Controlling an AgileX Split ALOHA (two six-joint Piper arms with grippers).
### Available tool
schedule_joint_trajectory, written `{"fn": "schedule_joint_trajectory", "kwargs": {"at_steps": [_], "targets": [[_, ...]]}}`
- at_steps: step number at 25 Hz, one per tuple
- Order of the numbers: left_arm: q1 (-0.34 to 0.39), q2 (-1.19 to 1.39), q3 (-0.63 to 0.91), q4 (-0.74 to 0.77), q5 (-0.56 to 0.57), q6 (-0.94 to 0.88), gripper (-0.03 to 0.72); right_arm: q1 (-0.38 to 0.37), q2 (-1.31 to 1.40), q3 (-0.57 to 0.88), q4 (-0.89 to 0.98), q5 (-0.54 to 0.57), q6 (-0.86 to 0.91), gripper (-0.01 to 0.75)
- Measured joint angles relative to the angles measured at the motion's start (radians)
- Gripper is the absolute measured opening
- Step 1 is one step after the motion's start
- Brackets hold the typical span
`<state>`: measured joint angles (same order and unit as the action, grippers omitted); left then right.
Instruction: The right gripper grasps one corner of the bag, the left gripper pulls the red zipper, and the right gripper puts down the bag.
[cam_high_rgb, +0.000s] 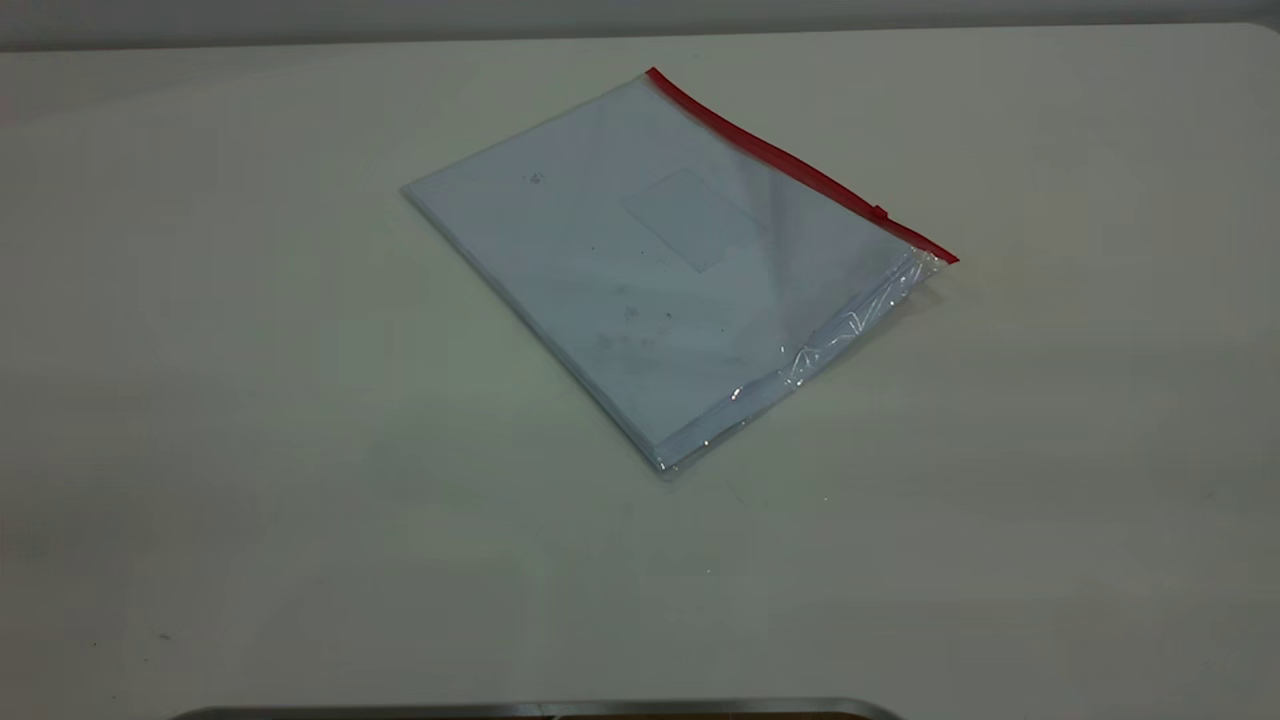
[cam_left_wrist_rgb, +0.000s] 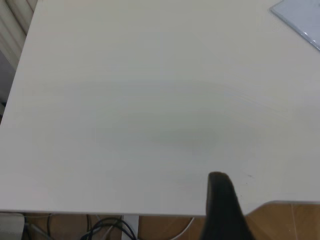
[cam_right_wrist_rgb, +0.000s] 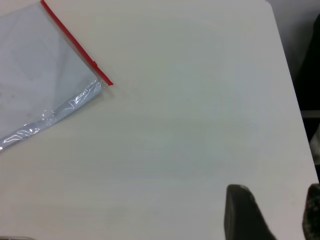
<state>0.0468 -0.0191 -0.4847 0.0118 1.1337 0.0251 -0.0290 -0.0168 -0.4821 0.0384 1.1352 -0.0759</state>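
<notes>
Neither arm shows in the exterior view. The left gripper (cam_left_wrist_rgb: 223, 207) hovers over the table (cam_high_rgb: 250, 400) edge, well away from the bag (cam_high_rgb: 640, 270); only one finger shows, but its jaws are open. The right gripper (cam_right_wrist_rgb: 272, 212) hangs over bare tabletop, its two fingers apart, holding nothing. The bag lies flat mid-table, turned diagonally, its long axis running from far left to near right. The red zipper (cam_high_rgb: 800, 165) lines its far-right edge, the slider tab (cam_high_rgb: 880, 212) close to the right corner. No readable writing.
</notes>
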Motion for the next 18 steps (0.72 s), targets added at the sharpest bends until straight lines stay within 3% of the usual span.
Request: {"fn": "schedule_joint_trajectory", "kwargs": {"at_steps": [12, 18], "targets": [[0.0, 0.002, 0.0, 0.0, 0.0, 0.0, 0.54, 0.0, 0.0, 0.0, 0.052, -0.001, 0.0, 0.33], [0.0, 0.181, -0.062, 0.0, -0.071, 0.0, 0.54, 0.0, 0.0, 0.0, 0.099, -0.012, 0.0, 0.33]]}}
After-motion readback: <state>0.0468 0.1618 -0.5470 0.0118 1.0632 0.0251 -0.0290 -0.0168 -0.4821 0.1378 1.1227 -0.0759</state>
